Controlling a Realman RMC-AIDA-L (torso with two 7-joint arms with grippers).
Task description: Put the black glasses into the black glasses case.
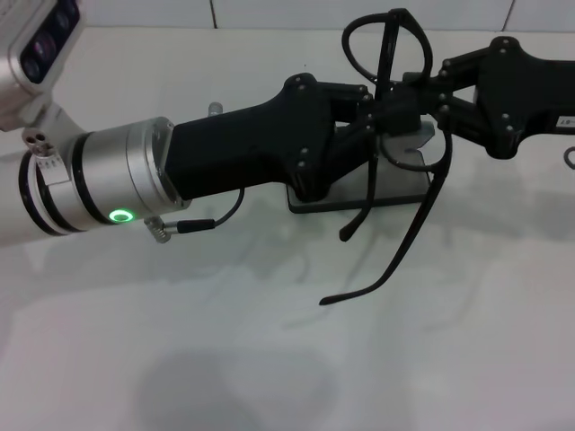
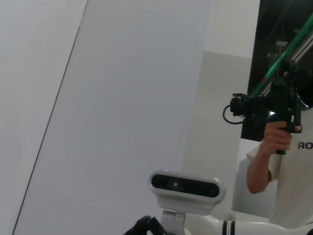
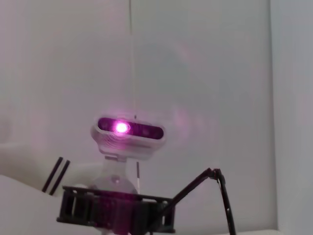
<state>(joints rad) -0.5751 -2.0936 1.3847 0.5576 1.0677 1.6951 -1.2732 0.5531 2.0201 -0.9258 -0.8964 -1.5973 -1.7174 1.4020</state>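
The black glasses (image 1: 388,54) hang in the air between my two grippers, one lens rim pointing up. Their temple arms (image 1: 395,260) are open and dangle down toward the table. My left gripper (image 1: 375,117) reaches in from the left and my right gripper (image 1: 420,92) from the right. Both look shut on the frame near its bridge. The black glasses case (image 1: 400,187) lies open on the table right beneath them, grey lining up, partly hidden by the left gripper. One temple arm (image 3: 218,183) shows in the right wrist view.
The white table (image 1: 269,341) stretches toward me in front of the case. A tiled wall edge (image 1: 269,13) runs behind. The left wrist view shows my right wrist camera (image 2: 185,185) and a person (image 2: 274,147) holding a device.
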